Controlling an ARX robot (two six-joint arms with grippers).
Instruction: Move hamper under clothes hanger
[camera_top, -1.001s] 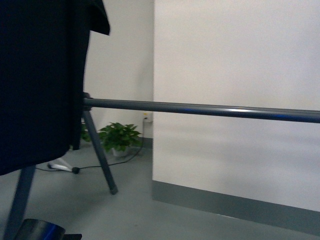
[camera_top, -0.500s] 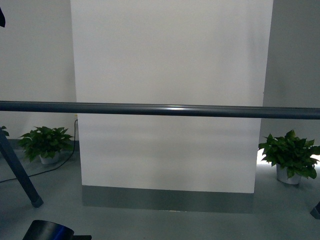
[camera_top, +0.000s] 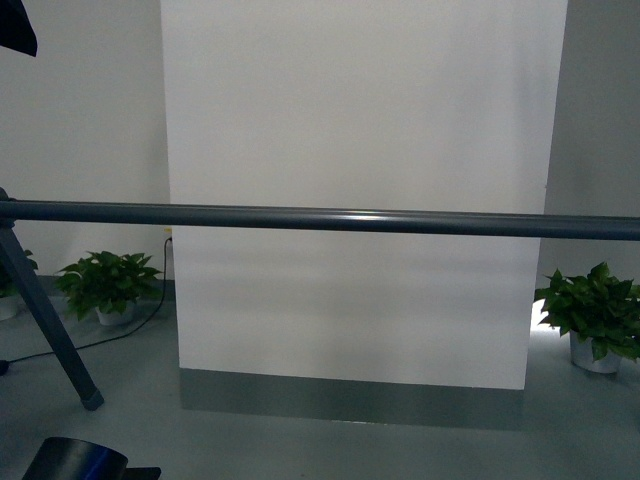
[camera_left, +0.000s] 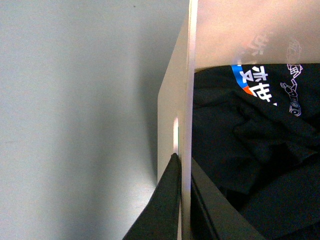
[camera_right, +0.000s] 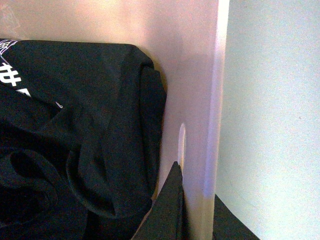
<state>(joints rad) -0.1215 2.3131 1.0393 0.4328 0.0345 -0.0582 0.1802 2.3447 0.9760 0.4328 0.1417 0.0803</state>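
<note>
Left hand (camera_left: 184, 202), right hand (camera_right: 197, 215) clamp hamper (camera_left: 170, 100) walls; clothes hanger (camera_top: 320, 219) bar ahead, plants (camera_top: 105, 285) beyond.

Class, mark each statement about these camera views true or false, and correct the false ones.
1. The hamper holds black clothing. True.
2. The clothes hanger has its bar standing vertical in the front view. False: the bar runs horizontally across the picture.
3. The left pincer straddles the hamper's wall. True.
4. The front view shows no plants. False: a left potted plant and a right potted plant stand on the floor.
5. The right pincer hangs free. False: it straddles the hamper's wall too.
</note>
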